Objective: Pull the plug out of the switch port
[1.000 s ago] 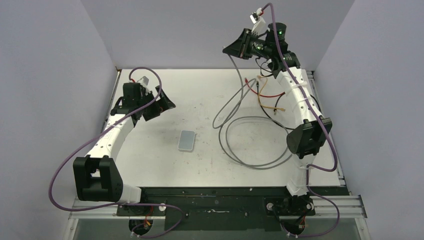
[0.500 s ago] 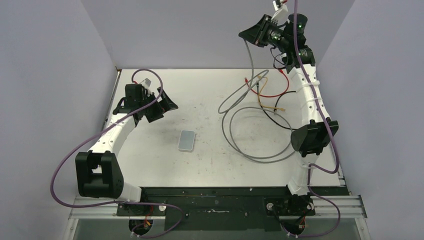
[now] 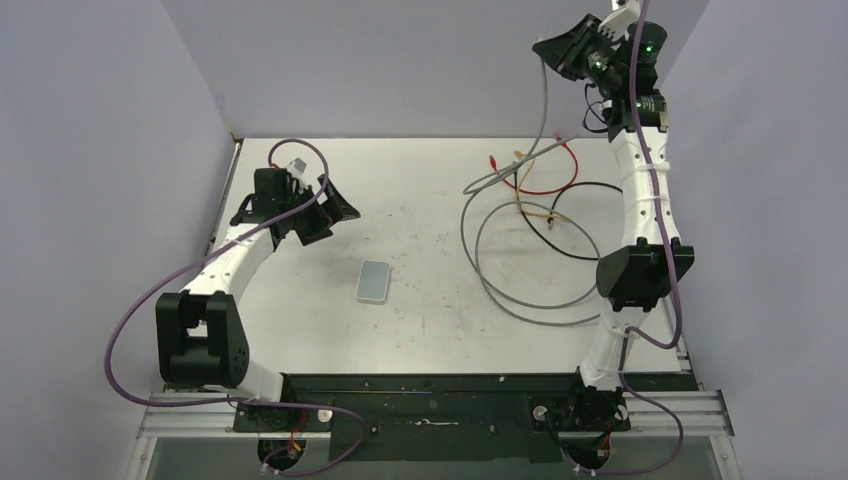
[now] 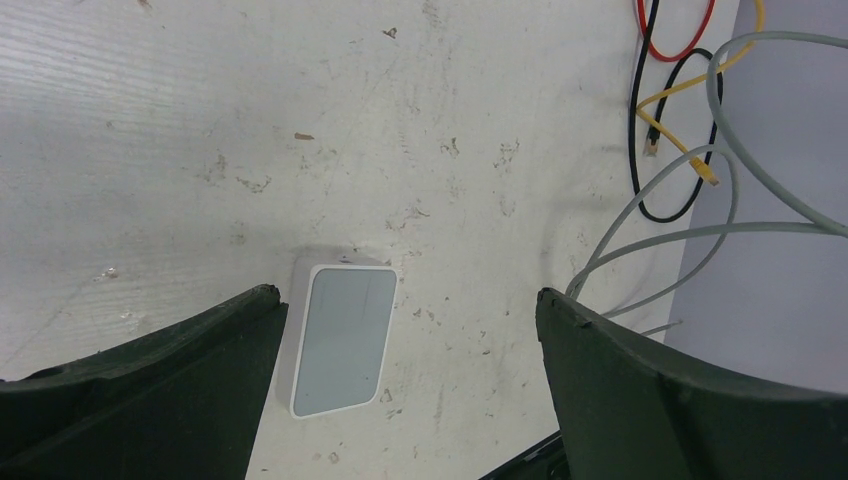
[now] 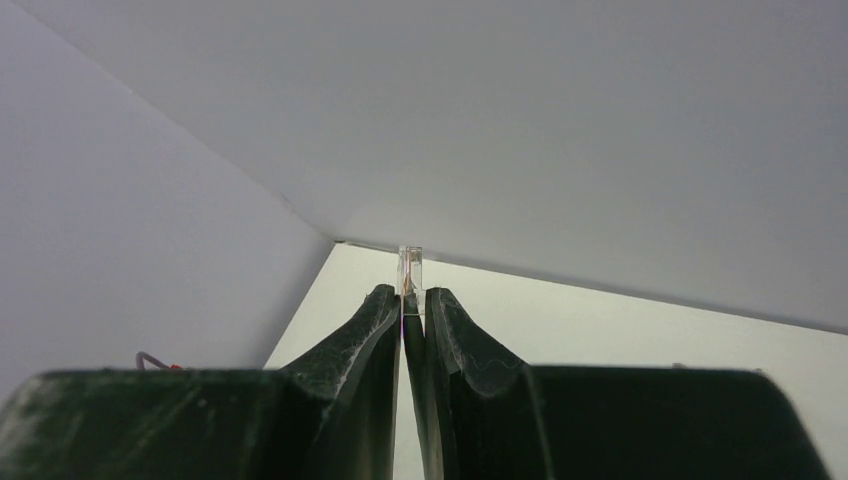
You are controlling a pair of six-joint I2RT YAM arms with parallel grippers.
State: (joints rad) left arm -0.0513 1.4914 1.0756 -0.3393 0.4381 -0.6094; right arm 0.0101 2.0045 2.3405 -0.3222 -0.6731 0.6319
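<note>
Up and off to the side went the right claw (image 3: 562,47) — it is clenched on the clear plug (image 5: 410,265), grey cable (image 3: 546,100) dangling. Left claw (image 3: 335,208) is spread wide, empty. The switch (image 3: 375,281) lies alone on the desk (image 3: 420,185) — plug looks out.

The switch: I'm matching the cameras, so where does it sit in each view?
Top external: the switch lies flat mid-table, slightly left of centre.
Left wrist: the switch is low in frame, beside one finger of the open left gripper.
Right wrist: not in it; only the right gripper shut on the plug.
Shared landmark: the grey cable, in the top external and left wrist views.
</note>
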